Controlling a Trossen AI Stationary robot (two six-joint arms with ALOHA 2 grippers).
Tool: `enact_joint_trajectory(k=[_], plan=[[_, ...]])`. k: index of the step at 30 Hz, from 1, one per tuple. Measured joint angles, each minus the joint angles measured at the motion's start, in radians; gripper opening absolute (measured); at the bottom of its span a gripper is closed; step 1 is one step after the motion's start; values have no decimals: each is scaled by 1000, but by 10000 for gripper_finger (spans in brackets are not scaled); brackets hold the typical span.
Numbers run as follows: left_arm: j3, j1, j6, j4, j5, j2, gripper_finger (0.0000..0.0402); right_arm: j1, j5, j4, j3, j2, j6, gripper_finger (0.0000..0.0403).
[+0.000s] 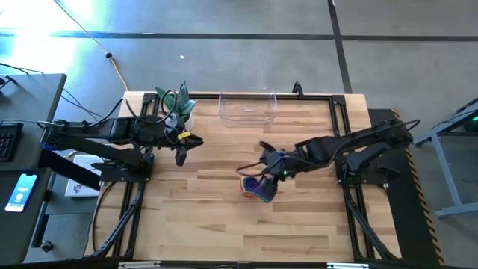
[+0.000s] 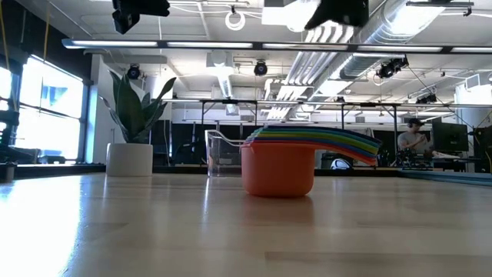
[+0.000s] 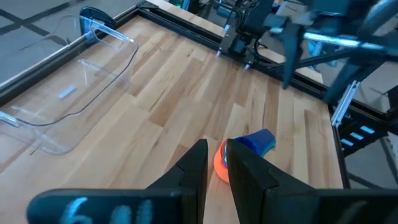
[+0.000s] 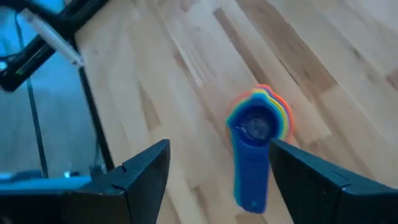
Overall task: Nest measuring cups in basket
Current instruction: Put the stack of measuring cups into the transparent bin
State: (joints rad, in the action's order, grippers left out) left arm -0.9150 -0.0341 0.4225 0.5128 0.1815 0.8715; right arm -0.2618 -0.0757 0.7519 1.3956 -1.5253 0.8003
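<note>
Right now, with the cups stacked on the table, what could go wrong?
1. The right gripper hovers open above the nested measuring cups; gripping only the top blue cup may leave the rest behind.
2. The stack sits far from the basket, so it might come apart while carried.

Your wood table [image 1: 224, 224] w/ white plant pot [image 2: 129, 159] at far-left corner; person [image 2: 413, 138] seated in bkgd, right.

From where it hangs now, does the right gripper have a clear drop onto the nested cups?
Probably yes. The right gripper hangs open well above the stack of measuring cups, the blue handle showing between its fingers, with only bare table around. The left gripper waits far off.
</note>
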Motion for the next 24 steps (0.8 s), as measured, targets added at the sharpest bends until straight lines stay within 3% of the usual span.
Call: enact_joint_trajectory(k=[8,24], plan=[[0,0,-13,0,0,0,48,-7,-44,314,234,-180,-98,237],[0,0,-14,9,0,0,48,10,52,400,253,-348,-14,237]])
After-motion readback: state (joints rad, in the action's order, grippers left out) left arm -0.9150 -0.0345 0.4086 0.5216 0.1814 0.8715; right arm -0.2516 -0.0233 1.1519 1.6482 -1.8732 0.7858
